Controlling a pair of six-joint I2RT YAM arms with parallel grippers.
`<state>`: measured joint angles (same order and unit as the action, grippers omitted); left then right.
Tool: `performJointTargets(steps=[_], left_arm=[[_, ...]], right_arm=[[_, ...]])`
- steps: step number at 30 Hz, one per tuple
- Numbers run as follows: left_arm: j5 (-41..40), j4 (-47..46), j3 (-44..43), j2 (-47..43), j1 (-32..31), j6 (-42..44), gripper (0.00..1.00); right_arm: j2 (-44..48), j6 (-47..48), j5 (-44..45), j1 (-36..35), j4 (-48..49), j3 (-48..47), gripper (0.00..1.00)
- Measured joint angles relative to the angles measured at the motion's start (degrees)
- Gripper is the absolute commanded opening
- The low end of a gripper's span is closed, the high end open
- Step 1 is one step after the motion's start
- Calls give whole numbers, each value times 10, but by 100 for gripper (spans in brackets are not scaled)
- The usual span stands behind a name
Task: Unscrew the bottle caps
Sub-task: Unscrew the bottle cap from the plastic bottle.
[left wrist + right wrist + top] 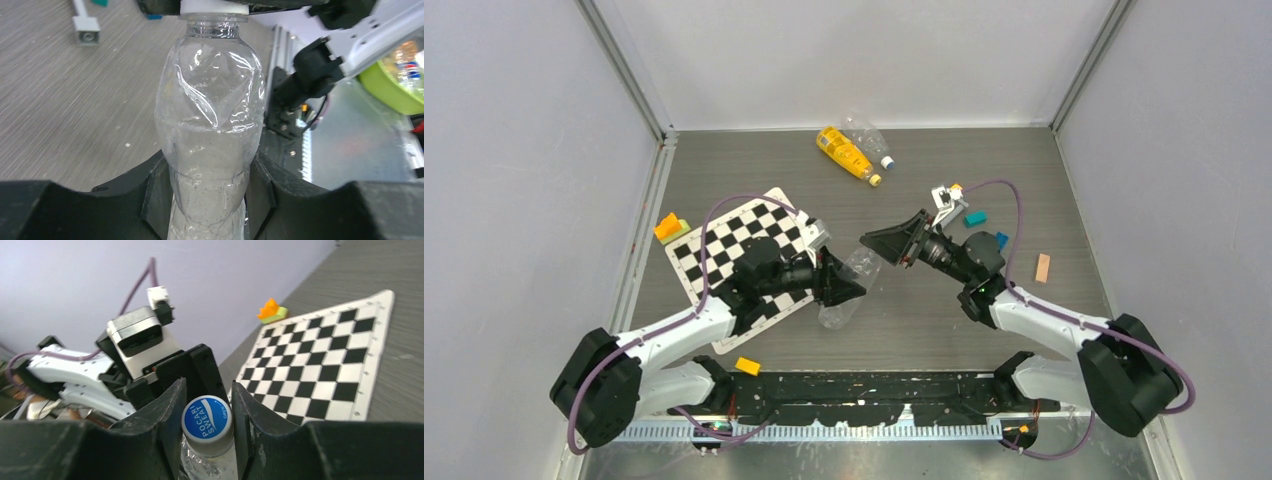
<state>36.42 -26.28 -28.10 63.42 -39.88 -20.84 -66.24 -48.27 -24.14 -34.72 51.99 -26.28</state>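
A clear crinkled bottle (856, 283) (210, 115) hangs above the table between the two arms. My left gripper (848, 291) (210, 187) is shut on its lower body, and both fingers (155, 195) press the plastic. Its white bottle cap (213, 7) (206, 419), with a blue printed top, points toward the right arm. My right gripper (882, 246) (207, 405) is shut on this cap, one jaw on each side. At the back lies a yellow-orange bottle (846, 153) with a yellow cap (875, 181), beside another clear bottle (865, 133) with a pale cap (887, 161).
A checkerboard mat (724, 255) (325, 365) lies under the left arm, with an orange-and-green block (670, 227) (271, 311) at its far left. Teal (975, 218), blue (1001, 239) and wooden (1042, 267) blocks lie behind the right arm. An orange block (747, 366) sits near the front rail.
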Motion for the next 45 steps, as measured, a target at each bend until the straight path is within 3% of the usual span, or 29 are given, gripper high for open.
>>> performJointTargets(steps=[4, 6, 7, 9, 11, 16, 21, 28, 37, 45], left_arm=[[49, -50, 0, 9, 3, -35, 7], [67, -66, 0, 9, 3, -44, 8], [72, -71, 0, 9, 2, -45, 8], [76, -71, 0, 8, 2, -41, 8], [79, -39, -6, 7, 0, -16, 8], [43, 81, -21, -8, -12, 52, 8], [-57, 181, -38, -23, -23, 112, 6], [-279, 284, -64, -17, -151, 254, 4], [-436, 300, -59, -5, -196, 369, 3], [-461, 273, -23, -43, -198, 413, 4]], right_arm=[[-39, -33, -76, 16, 122, -1, 1], [-40, -38, -88, 16, 147, -1, 25], [-38, -40, -90, 16, 155, -1, 44], [-32, -41, -89, 16, 155, 0, 63], [-17, -49, -70, 14, 139, 2, 70], [89, -35, 26, 18, -4, 3, 72], [181, 5, 117, 19, -250, -41, 72], [189, 49, 125, 20, -521, -105, 71], [148, 63, -23, 21, -619, -104, 68], [104, 49, -79, 21, -580, -94, 67]])
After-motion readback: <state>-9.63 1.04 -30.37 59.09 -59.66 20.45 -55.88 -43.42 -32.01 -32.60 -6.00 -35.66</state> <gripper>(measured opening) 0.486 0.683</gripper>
